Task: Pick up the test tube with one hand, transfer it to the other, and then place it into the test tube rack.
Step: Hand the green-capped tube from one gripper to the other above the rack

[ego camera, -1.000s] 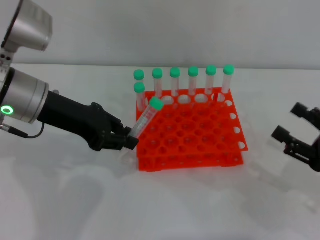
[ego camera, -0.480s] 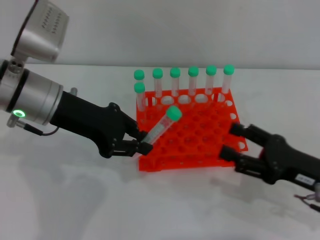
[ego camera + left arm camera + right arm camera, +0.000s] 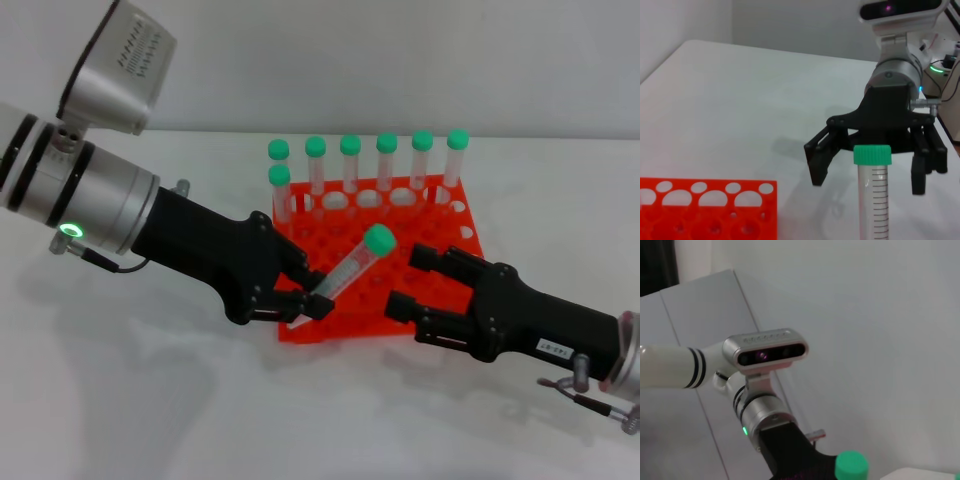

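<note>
handoff close: left claw (image 3: 312, 300) has carried the test tube (image 3: 350, 270), clenched at its base, rightward over the test tube rack's (image 3: 470, 240) near edge, while right claw (image 3: 412, 283) has closed in, spread, just beside the cap.

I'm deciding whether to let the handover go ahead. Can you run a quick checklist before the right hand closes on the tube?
1. Left hand shut on the test tube at its lower end: ok.
2. Right hand open: ok.
3. Cap end points toward the right hand: ok.
4. Tube between the right fingers: not ok, it sits just short of them.
5. Free holes in the test tube rack: ok.
</note>
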